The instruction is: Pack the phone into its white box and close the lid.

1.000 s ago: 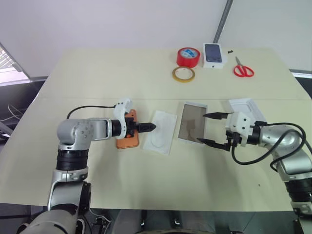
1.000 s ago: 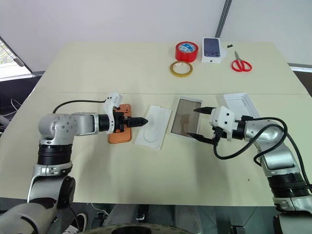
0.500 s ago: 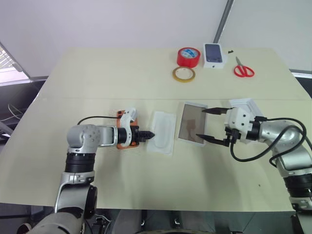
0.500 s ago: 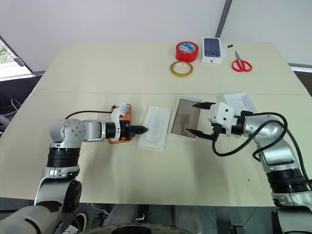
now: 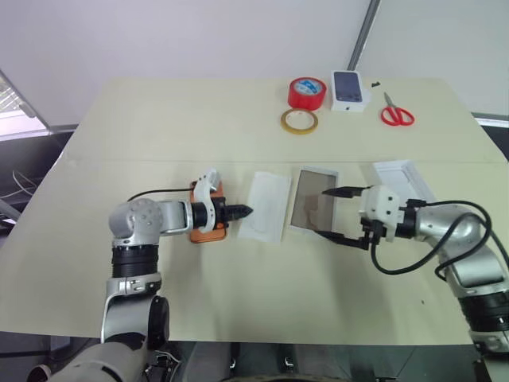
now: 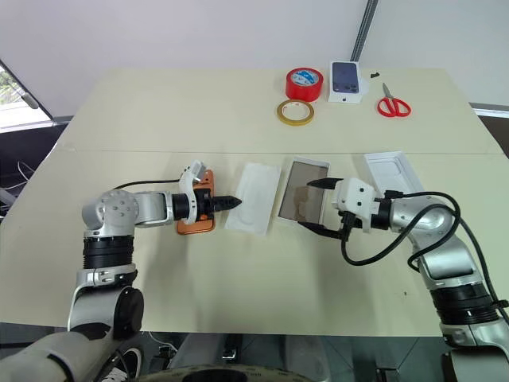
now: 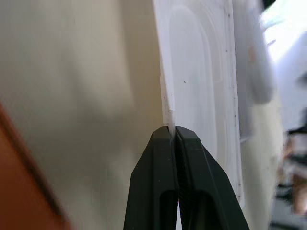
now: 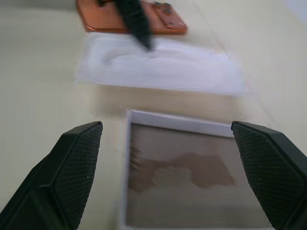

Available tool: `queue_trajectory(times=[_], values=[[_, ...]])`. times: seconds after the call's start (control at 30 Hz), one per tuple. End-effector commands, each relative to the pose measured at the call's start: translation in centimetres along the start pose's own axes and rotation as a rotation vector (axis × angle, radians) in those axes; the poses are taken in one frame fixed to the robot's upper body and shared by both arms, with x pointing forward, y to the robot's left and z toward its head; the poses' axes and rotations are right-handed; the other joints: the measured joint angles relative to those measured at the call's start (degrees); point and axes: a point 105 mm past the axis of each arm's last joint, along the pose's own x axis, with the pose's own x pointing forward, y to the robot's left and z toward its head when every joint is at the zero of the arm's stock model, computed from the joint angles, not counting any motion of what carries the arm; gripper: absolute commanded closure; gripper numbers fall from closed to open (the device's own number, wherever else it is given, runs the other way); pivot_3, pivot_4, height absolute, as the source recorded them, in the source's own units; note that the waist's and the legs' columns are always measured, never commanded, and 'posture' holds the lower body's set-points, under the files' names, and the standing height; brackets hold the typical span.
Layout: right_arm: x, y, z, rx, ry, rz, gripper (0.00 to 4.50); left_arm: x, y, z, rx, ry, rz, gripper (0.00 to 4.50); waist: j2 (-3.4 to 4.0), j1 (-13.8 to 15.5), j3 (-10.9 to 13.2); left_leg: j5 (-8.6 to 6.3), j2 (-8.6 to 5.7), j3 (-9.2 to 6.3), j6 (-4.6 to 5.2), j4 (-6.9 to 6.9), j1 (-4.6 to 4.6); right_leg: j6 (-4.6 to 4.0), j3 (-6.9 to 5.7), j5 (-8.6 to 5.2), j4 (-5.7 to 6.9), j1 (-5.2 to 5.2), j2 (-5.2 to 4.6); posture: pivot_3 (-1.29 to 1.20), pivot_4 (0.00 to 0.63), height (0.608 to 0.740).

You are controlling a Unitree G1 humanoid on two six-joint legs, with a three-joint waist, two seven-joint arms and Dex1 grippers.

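The orange phone point(image 6: 196, 224) lies flat on the table, partly under my left wrist. My left gripper point(image 5: 247, 211) reaches past it and is shut on the thin left edge of the flat white insert point(image 5: 266, 208); the left wrist view shows that edge pinched at the gripper's point(image 7: 171, 130) fingertips. Right of the insert sits the white box point(image 5: 312, 199), open, with a brownish inside. My right gripper point(image 5: 322, 213) stands open at the box's right side, one finger at each end. In the right wrist view the box point(image 8: 187, 125) lies between the right gripper's fingers point(image 8: 72, 167). The lid point(image 5: 400, 173) rests behind my right hand.
At the table's far side stand a red tape roll point(image 5: 308, 92), a yellowish tape ring point(image 5: 299, 121), a small white box with a phone picture point(image 5: 351, 86) and red scissors point(image 5: 396, 114). Bare tabletop stretches in front of both arms.
My left fingers have closed on the insert's edge, and the insert now lies a little straighter. My open right gripper has moved left, closer to the box.
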Motion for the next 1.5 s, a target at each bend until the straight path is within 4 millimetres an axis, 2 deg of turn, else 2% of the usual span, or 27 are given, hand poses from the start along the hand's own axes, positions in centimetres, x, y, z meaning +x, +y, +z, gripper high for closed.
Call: queue_trajectory(times=[0.03, 0.1, 0.2, 0.23, 0.3, 0.43, 0.5, 0.63, 0.8, 0.93, 0.97, 1.0, 1.07, 1.13, 1.17, 1.37, 1.5], values=[[1.4, 0.9, 0.0, 0.044, 0.028, 0.042, 0.00, -1.0, -0.6, 2.0, 0.011, -0.096, 0.002, 4.42, 0.00, 0.01, 0.00, 0.00, 0.00, 0.00, 0.00, 0.00, 0.00, 0.00, 0.00, 0.00, 0.00, 0.00, 0.00, 0.00, 0.150, 0.740], [1.9, 1.3, -1.1, 0.040, 0.096, 0.059, 0.00, -1.1, -0.6, 2.2, 0.006, -0.108, 0.005, 4.42, -0.01, 0.07, 0.00, 0.00, 0.00, 0.00, 0.00, 0.00, 0.00, 0.00, 0.00, 0.00, 0.00, 0.00, 0.00, 0.00, 0.150, 0.740], [2.4, 1.2, -2.5, 0.128, 0.150, 0.075, 0.00, -1.2, -0.7, 2.5, 0.021, -0.132, 0.018, 4.42, -0.01, 0.08, 0.00, 0.00, -0.01, 0.00, -0.01, 0.00, 0.00, 0.00, 0.00, 0.00, 0.00, 0.00, 0.00, 0.00, 0.150, 0.740], [2.5, 1.3, -2.5, 0.142, 0.143, 0.085, 0.52, -1.2, -0.7, 2.6, 0.021, -0.136, 0.020, 4.50, -0.01, 0.08, 0.00, 0.00, -0.02, 0.00, -0.01, 0.00, 0.00, 0.00, 0.00, 0.00, 0.00, -0.01, 0.00, 0.00, 0.150, 0.740], [2.5, 1.4, -2.5, 0.133, 0.143, 0.103, 1.27, -1.3, -0.6, 2.7, 0.035, -0.148, 0.041, 4.50, -0.01, 0.11, 0.00, 0.00, -0.02, 0.00, -0.01, 0.00, 0.00, 0.00, 0.00, 0.00, 0.00, -0.01, 0.00, 0.00, 0.150, 0.740], [2.6, 1.5, -2.6, 0.122, 0.154, 0.125, 3.38, -1.3, -1.2, 2.9, 0.044, -0.167, 0.026, 4.50, -0.02, 0.09, 0.01, 0.00, -0.02, -0.01, -0.02, -0.01, -0.01, 0.00, 0.00, 0.00, 0.00, -0.02, 0.00, 0.00, 0.150, 0.740], [3.0, 1.8, -2.0, 0.115, 0.122, 0.151, 4.47, -1.2, -1.5, 2.9, 0.053, -0.169, 0.027, 4.50, -0.02, 0.08, 0.01, 0.01, -0.02, -0.01, -0.03, -0.01, -0.01, 0.00, 0.00, 0.00, 0.00, -0.01, 0.00, 0.00, 0.150, 0.740], [4.1, 2.7, -0.2, 0.072, 0.045, 0.199, 4.47, -0.7, -2.7, 2.7, 0.052, -0.157, -0.009, 4.50, -0.03, -0.02, 0.01, 0.02, -0.02, -0.01, -0.05, -0.02, -0.01, 0.00, 0.00, 0.00, 0.00, -0.02, 0.02, 0.00, 0.150, 0.740], [5.3, 2.9, 0.2, 0.084, 0.023, 0.182, 4.47, 0.2, -3.5, 2.2, 0.024, -0.157, -0.034, 4.50, -0.04, 0.06, 0.02, 0.02, -0.02, -0.01, -0.05, -0.01, -0.01, 0.01, 0.00, 0.00, 0.01, -0.02, 0.02, 0.00, 0.150, 0.740], [4.9, 3.3, 0.6, 0.091, 0.011, 0.205, 4.47, 0.7, -3.5, 1.6, 0.007, -0.147, -0.027, 4.50, -0.07, 0.07, 0.04, 0.02, -0.02, -0.01, -0.05, -0.01, -0.01, 0.01, 0.00, 0.00, 0.00, -0.02, 0.02, 0.00, 0.150, 0.740], [4.7, 3.4, 0.6, 0.088, 0.021, 0.203, 3.90, 0.8, -3.4, 1.4, 0.009, -0.141, -0.020, 4.50, -0.07, 0.05, 0.04, 0.02, -0.02, -0.01, -0.05, -0.01, -0.01, 0.01, 0.00, 0.00, 0.00, -0.03, 0.02, 0.00, 0.150, 0.740], [4.5, 3.3, 0.5, 0.084, 0.030, 0.194, 3.63, 0.8, -3.2, 1.3, 0.014, -0.136, -0.011, 4.50, -0.07, 0.05, 0.04, 0.02, -0.02, -0.01, -0.06, -0.01, -0.01, 0.01, 0.00, 0.00, 0.00, -0.03, 0.02, 0.00, 0.150, 0.740], [3.7, 3.3, 0.8, 0.103, 0.031, 0.185, 2.58, 0.9, -3.0, 1.0, 0.015, -0.129, 0.000, 4.50, -0.07, 0.09, 0.04, 0.02, -0.02, -0.01, -0.06, -0.02, -0.01, 0.01, 0.00, 0.00, 0.01, -0.02, 0.02, 0.00, 0.150, 0.740], [2.1, 3.0, 1.0, 0.126, 0.039, 0.159, 1.52, 1.0, -3.1, 1.0, 0.018, -0.127, -0.002, 4.50, -0.08, 0.17, 0.04, 0.02, -0.02, -0.02, -0.06, -0.02, -0.01, 0.01, 0.00, 0.00, 0.00, -0.02, 0.02, 0.00, 0.150, 0.740], [1.2, 2.8, 1.0, 0.144, 0.046, 0.144, 1.15, 1.1, -3.2, 0.9, 0.025, -0.123, -0.003, 4.50, -0.09, 0.28, 0.05, 0.01, -0.02, -0.02, -0.05, -0.02, -0.02, 0.00, 0.00, 0.00, -0.01, -0.02, 0.01, 0.00, 0.150, 0.740], [-3.6, 0.5, -1.4, 0.231, 0.114, -0.048, 1.15, 2.0, -3.6, 0.0, 0.029, -0.085, -0.022, 4.50, -0.14, 0.23, 0.08, 0.00, -0.04, -0.05, -0.04, -0.03, -0.05, 0.00, 0.00, 0.00, -0.06, 0.01, 0.01, 0.00, 0.150, 0.740], [-4.5, -0.5, -2.0, 0.226, 0.088, -0.123, 1.15, 2.8, -4.2, -1.0, 0.055, -0.035, -0.038, 4.50, -0.15, -0.02, 0.08, 0.01, -0.03, -0.03, -0.04, -0.03, -0.03, 0.00, 0.01, 0.00, -0.04, 0.00, 0.02, 0.00, 0.150, 0.740]])
